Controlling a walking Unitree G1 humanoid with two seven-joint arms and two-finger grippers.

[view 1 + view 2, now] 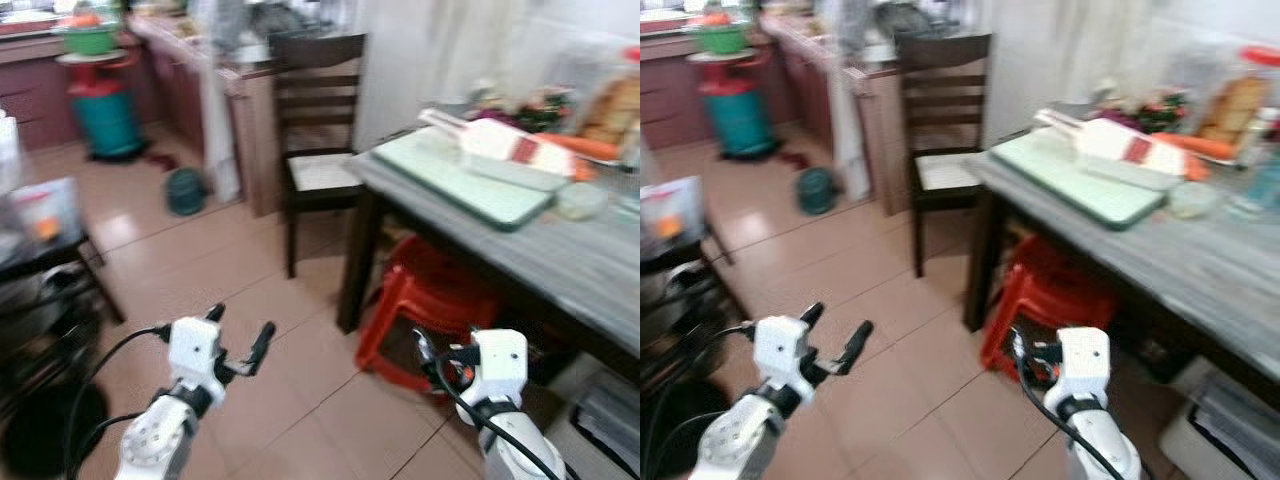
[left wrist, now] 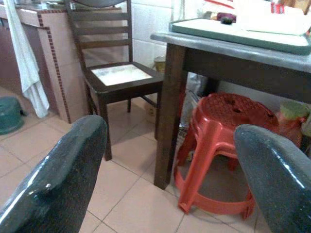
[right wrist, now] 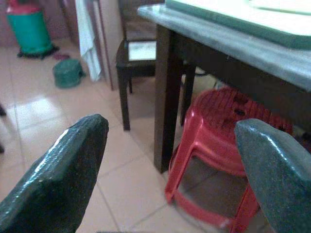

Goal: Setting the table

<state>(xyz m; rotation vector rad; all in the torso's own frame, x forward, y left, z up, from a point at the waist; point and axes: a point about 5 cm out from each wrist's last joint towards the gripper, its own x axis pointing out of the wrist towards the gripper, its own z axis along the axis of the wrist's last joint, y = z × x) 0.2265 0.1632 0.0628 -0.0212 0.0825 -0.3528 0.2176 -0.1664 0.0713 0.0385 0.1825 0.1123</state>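
Both grippers, left gripper [image 1: 240, 335] and right gripper [image 3: 170, 160], hang spread and empty; blur smears tabletop items [image 1: 520, 150].

Stuff at the table's [image 1: 560, 250] far edge is a blurry mess; the red stool [image 1: 425, 300] sits half hidden under its corner.

Open tiled floor [image 1: 250, 330] lies ahead of both grippers, passable toward the dark chair [image 1: 315, 140]. To the right the desk [image 1: 560, 260] blocks the way at its edge; its dark leg [image 1: 355, 260] stands at the near corner. Under the desk a red stool [image 1: 430, 300] fills the gap just beside that leg — little room there. Desk top crowded: green tray [image 1: 460, 180] and blurred items behind it. Left side: a low dark stand [image 1: 40, 260] with clutter. A small green pot [image 1: 185, 190] sits on the floor near the counter [image 1: 240, 110].
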